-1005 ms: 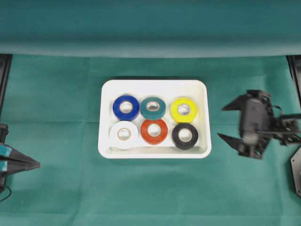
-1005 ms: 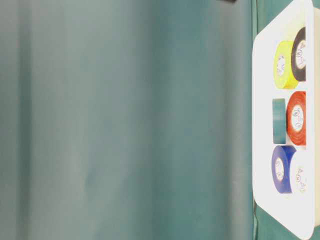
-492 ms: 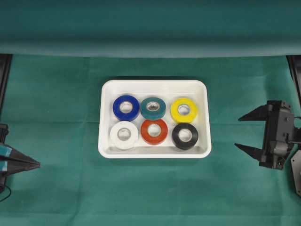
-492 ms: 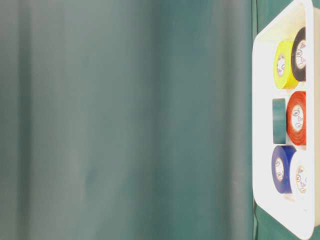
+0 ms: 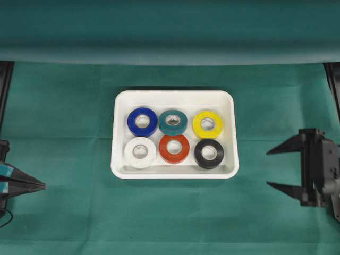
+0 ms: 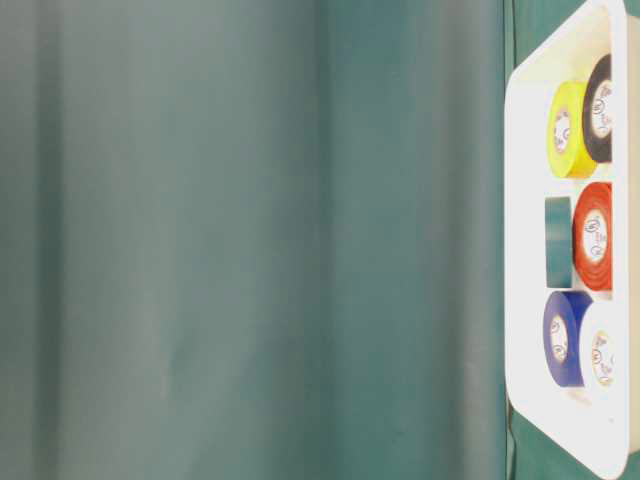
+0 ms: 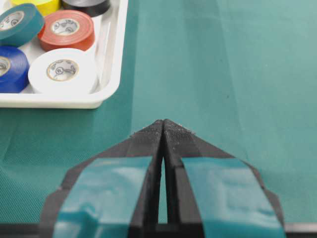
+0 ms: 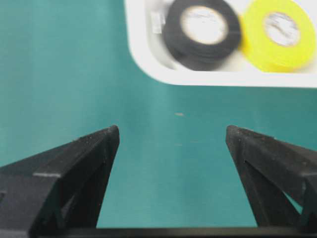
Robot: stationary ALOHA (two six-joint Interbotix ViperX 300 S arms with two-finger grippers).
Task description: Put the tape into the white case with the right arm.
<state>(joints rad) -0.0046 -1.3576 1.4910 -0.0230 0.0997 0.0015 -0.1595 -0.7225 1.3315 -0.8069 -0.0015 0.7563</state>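
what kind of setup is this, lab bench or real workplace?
Most likely a staged lab bench: green cloth covers table and backdrop, two robot grippers, left gripper and right gripper, flank it, and the white case holds six neatly arranged tape rolls.

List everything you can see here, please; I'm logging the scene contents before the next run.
white case: one, glossy white, middle of the table.
tape rolls: six, lying flat in the case; blue, teal, yellow in the far row; white, red, black in the near row.
green cloth: one, covers the table.
left gripper: one, black with light-blue strips, left edge, shut.
right gripper: one, black, right of the case, open, empty.
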